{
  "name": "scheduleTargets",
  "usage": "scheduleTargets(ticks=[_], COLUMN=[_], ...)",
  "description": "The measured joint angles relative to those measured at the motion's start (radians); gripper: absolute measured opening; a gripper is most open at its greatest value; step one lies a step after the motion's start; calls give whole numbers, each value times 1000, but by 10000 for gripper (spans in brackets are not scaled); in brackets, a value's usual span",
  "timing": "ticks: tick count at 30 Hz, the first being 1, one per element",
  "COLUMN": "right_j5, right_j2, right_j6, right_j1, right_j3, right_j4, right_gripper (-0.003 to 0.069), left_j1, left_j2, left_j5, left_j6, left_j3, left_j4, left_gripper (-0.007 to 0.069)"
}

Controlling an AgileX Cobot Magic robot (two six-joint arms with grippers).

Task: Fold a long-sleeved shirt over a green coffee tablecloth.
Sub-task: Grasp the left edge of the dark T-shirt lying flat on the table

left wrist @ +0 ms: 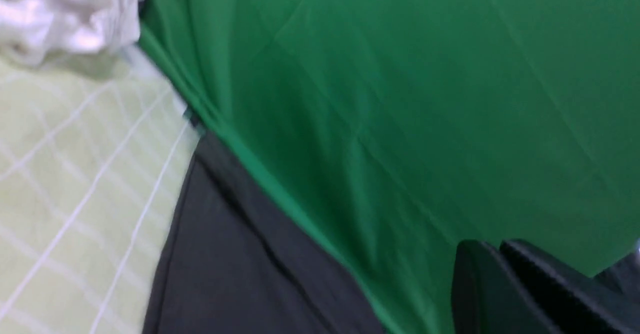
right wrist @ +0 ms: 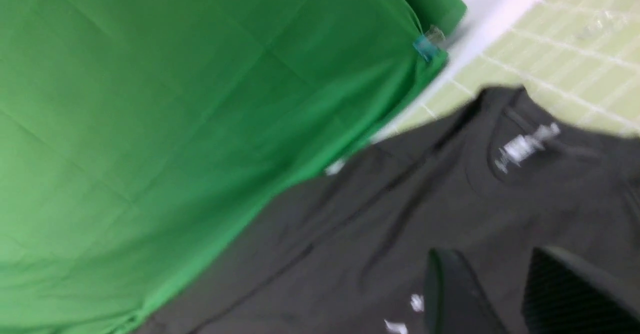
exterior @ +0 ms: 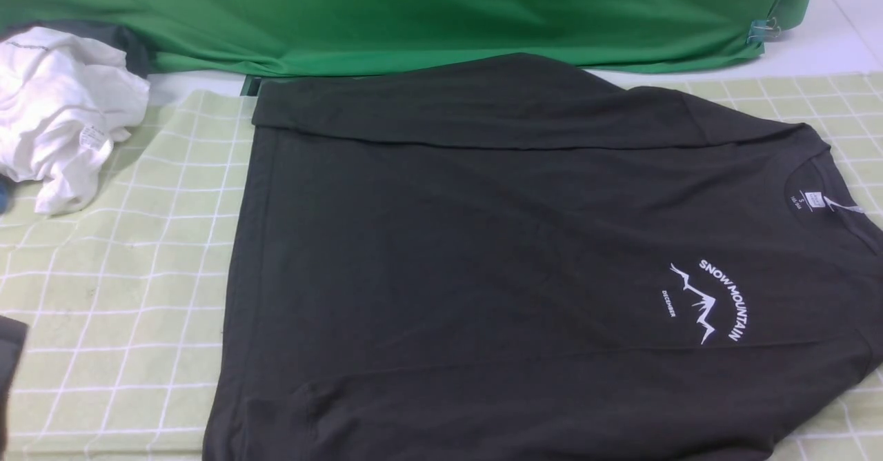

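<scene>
Early stage. The long-sleeved shirt (exterior: 483, 275) lies flat, print up, on the green coffee tablecloth (exterior: 124, 275). Its far sleeve (exterior: 483, 112) is already folded in as a band along the far side of the body. A faint ridge crosses the near side; it may be the other sleeve turned in, but I can't tell, since the frame cuts it off. The body folds, hem toward collar, look undone, so most of the task is left.

Left gripper (left wrist: 492, 248): fingers look pressed together with nothing between them. It hangs above the cloth, with the shirt's far hem corner below and ahead of it and bare tablecloth off to its outer side.

Right gripper (right wrist: 492, 261): fingers spread and empty. It hangs above the shirt with dark fabric directly beneath, and the collar and neck label (right wrist: 525, 146) just ahead. Both wrist views are blurred.

Edges and room:
- **Far side:** the bright green fabric (exterior: 414, 12) touches the shirt's far edge ahead of both grippers, so there is little room there. A clip (exterior: 762, 30) sits on it, near the right gripper's side.
- **Left side:** the white garment (exterior: 62, 109) is bunched ahead and outward of the left gripper, apart from the hem.
- **Hem side:** there is wide bare tablecloth beyond the hem. Part of my left arm shows at its outer edge.
- **Collar side:** the collar runs to the frame edge, so the room there is unclear.
</scene>
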Motion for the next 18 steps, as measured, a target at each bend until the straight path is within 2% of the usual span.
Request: scheduleTargets(ticks=[4,8,12,14,15,18], right_j5=[0,90,330,497,646,787], right_j2=[0,58,221,340,426,522], right_j6=[-104,-248,-377,-450,-497,-548], right_j1=[2,25,44,50,53,57], right_j3=[-30,-185,-426,-566,-661,-735], right_j4=[-1,-1,-1,-1,-1,0], right_gripper=[44,0,-5,-5,-5,-3], left_j1=[0,0,0,0,0,0], left_j2=[-1,83,319,446,572,707], left_j5=[69,215,512,709,852,1003], left_j6=[-26,48,188,271,349,419], left_j3=[-108,-418,-720,-833,-887,-905], left_j4=[7,125,165,152,136,119], left_gripper=[35,35,35,35,35,36])
